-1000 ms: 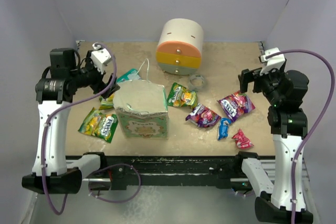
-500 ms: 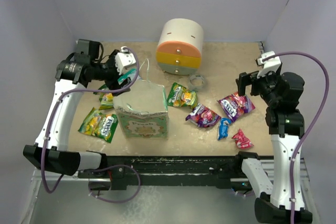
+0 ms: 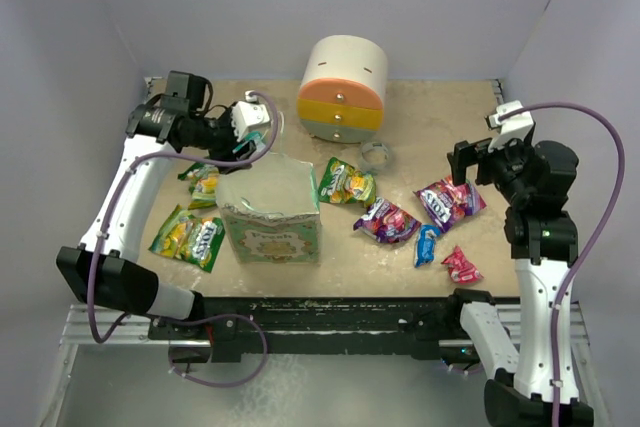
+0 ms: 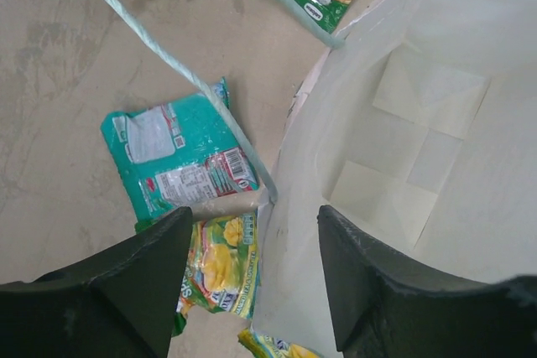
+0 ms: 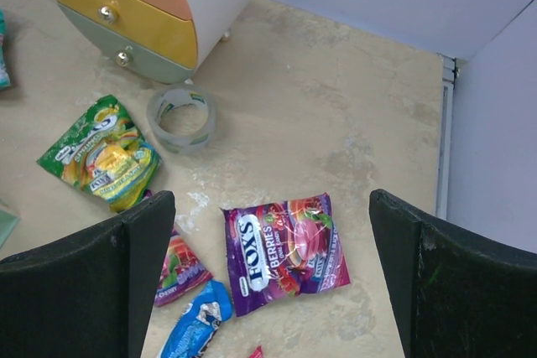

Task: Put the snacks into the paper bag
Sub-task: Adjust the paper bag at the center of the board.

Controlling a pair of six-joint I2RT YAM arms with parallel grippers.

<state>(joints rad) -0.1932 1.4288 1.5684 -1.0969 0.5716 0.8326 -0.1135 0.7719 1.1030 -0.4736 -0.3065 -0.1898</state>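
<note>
Left hand point(image 4: 252, 220), parted and empty, straddles the rim of the pale mint-green paper bag point(image 4: 302, 173) (thin string handle point(image 4: 168, 56) alongside); a teal plastic snack packet point(image 4: 176, 161) lies just ahead. Right hand point(image 5: 268, 207), spread wide and empty, hangs above a purple plastic snack packet point(image 5: 285, 253) on bare bench point(image 5: 336, 106).

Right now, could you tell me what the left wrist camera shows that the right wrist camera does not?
Only the left wrist: the white inside of the paper bag, its string handle, the barcode side of a teal packet and a yellow-green packet beside the bag. Only the right wrist: the purple packet, the blue packet and the clear ring. Both: the drawer unit and the green packet past the bag.
</note>
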